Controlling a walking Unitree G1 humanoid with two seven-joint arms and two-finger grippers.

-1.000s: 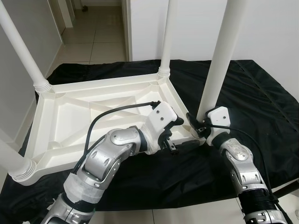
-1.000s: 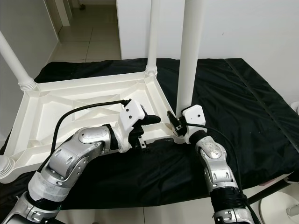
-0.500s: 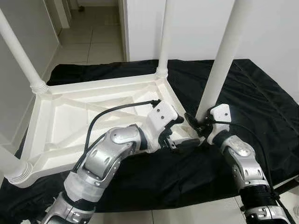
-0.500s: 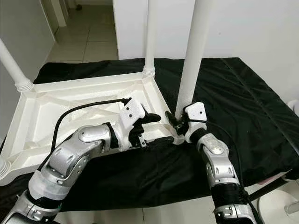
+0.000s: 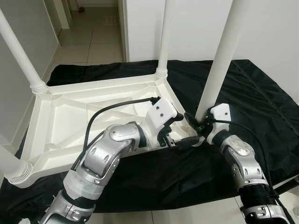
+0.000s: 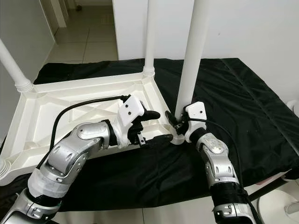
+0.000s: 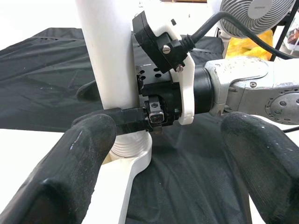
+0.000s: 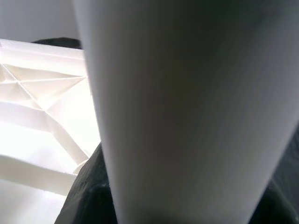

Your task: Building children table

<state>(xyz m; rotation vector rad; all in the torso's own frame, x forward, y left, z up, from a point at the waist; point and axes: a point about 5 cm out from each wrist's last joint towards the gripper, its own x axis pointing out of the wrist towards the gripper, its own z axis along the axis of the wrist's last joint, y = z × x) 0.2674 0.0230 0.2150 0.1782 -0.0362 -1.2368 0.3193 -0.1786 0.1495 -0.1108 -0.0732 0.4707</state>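
White children's table top [image 5: 88, 116] lies upside down on a black cloth [image 5: 261, 98] covering the desk, ribbed underside facing up, four white legs pointing upward. Near-right leg [image 5: 219, 60] stands in its corner socket at the edge nearest the robot, tilted slightly. Far-right leg [image 5: 162, 37] sits upright in the back corner, far-left leg [image 5: 21, 56] leans outward on the left, and the near-left leg [image 5: 11, 161] shows at its base by the front left corner. Right arm is bent at the elbow, forearm rising from the lower right, wrist angled in toward the leg base. Right gripper [image 6: 175, 122] is clamped around the near-right leg just above the threaded collar; the left wrist view shows one black finger [image 7: 133, 120] pressed across the front of the leg. Left arm reaches across from the lower left, elbow out, forearm over the table top's near edge, wrist turned toward the same corner. Left gripper [image 5: 180, 131] has its fingers spread apart, grasping nothing, upper finger over the table rim, lower finger [image 5: 187, 141] over the black cloth just beside the socket. Tiled corridor floor [image 5: 93, 37] runs behind the desk.
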